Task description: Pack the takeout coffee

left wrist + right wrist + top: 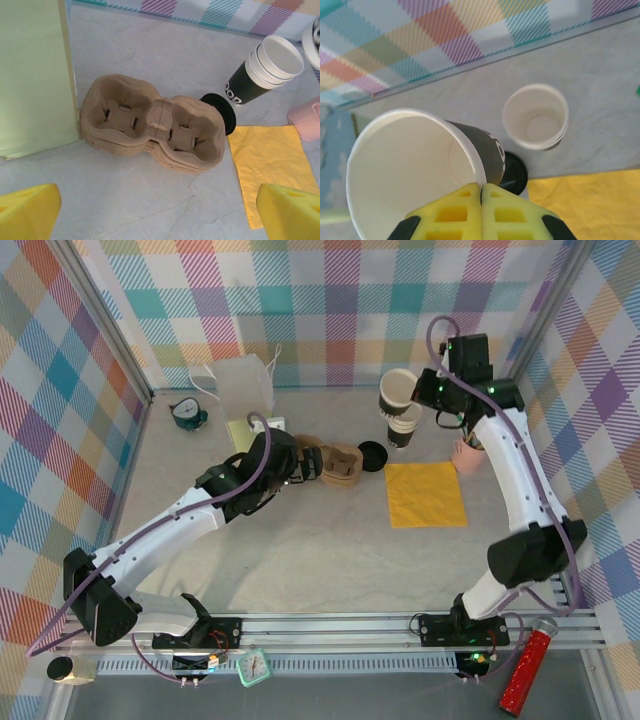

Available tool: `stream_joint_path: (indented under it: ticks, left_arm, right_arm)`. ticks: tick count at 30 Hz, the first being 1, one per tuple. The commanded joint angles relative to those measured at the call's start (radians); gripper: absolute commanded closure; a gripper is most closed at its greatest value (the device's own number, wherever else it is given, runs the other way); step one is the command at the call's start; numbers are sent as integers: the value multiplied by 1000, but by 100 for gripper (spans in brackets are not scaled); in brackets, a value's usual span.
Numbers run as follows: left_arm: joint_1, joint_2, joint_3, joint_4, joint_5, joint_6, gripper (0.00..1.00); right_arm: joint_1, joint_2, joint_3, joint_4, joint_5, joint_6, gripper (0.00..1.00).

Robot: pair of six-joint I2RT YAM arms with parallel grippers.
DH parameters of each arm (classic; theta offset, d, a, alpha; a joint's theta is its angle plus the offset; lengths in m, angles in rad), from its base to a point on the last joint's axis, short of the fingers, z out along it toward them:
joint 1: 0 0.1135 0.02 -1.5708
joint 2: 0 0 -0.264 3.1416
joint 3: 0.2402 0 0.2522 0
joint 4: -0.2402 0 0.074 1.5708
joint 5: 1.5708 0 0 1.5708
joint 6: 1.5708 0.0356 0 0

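**A:** Well, start big. What's on the table (300, 560)?

**B:** Mostly the pulp cup carrier (152, 122), mid-table. It looks like several nested together, wells facing up. The left arm reaches toward it, and the left gripper (159, 212) hangs just short of it with its fingers spread wide, holding nothing. My guess is it's lined up that way either to steady the carrier or to take something beside it.

**A:** And next in size?

**B:** The yellow napkin (425, 495), flat on the right side. Behind it the stack of lidless cups (405, 427) stands upright with its cream rims showing.

**A:** The right arm is up there too.

**B:** Yes. The right gripper (481, 200) has its fingers pressed together on the wall of one lidless cup (415, 170), apparently one finger inside the rim and one outside. The cup is tilted and lifted clear above the stack. A rim pinch like that is probably the easy way to peel a single cup from a nest.

**A:** So where is the takeout coffee's lid?

**B:** It's the smallest of these things. It sits on the table just beside the carrier's right end, between the carrier and the cup stack, glossy black, with no cup under it. Neither gripper touches it and no carrier well holds it, so I'd judge the packing not yet done.
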Motion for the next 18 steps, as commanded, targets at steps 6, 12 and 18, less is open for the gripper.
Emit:
stream_joint_path:
  ticks: [6,12,18]
  left_arm:
    - [-7,-71,-18,15,-50,9,0]
    - [-6,-82,-22,-13,-40,-15,0]
    - [-7,-103,-38,-28,-48,-37,0]
  right_arm:
    - [175,-152,-316,10,-37,27,100]
    - [283,-146,-487,79,-42,95,100]
    - [358,-137,-637,228,-6,94,100]
